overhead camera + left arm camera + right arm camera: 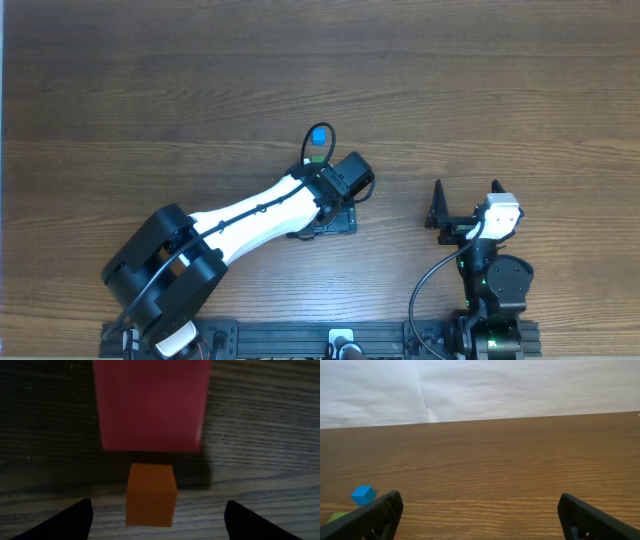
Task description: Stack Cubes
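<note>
An orange cube (151, 501) sits on the wooden table between the open fingers of my left gripper (159, 506), and neither finger touches it. Just beyond it stands a larger red cube (150, 405). From above, the left gripper (326, 221) points down at the table's middle, and the arm covers both of these cubes. A blue cube (319, 136) lies just beyond the left wrist, with a green cube (313, 157) beside it, partly hidden. My right gripper (437, 205) rests open and empty near its base. Its own view (480, 497) shows the blue cube (363, 494) and the green cube (337, 517) off to one side.
The wooden table (150, 90) stretches bare to the far edge, where a white wall (520, 385) rises behind it. The left arm's white link (250, 215) lies diagonally across the near middle.
</note>
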Tool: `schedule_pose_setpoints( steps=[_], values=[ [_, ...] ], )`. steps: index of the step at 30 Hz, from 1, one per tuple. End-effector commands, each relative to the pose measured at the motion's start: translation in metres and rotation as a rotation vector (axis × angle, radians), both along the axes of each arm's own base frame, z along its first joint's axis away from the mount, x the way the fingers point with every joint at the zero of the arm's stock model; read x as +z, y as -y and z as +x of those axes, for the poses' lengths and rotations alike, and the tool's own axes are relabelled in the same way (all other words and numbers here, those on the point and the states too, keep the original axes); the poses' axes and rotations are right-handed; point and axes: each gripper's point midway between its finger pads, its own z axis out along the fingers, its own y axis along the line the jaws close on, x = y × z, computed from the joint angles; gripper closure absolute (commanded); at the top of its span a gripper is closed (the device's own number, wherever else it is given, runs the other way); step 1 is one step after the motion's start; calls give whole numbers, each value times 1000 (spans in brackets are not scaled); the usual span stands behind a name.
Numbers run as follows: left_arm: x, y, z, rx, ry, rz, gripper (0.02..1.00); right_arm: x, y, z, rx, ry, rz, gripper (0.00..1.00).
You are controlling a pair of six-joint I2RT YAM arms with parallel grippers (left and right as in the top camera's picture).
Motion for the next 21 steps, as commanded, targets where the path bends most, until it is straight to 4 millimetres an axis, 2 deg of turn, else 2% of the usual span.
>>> schedule_pose_setpoints(
  steps=[1, 15, 21],
  values=[
    [-9, -6, 0, 13, -4, 28, 172, -2, 2, 0, -9, 2, -2, 9],
    [-14, -11, -6, 12, -21, 36, 338, -2, 2, 0, -9, 2, -2, 7],
    [-14, -11, -6, 12, -24, 35, 461, -2, 2, 0, -9, 3, -2, 7]
  ],
)
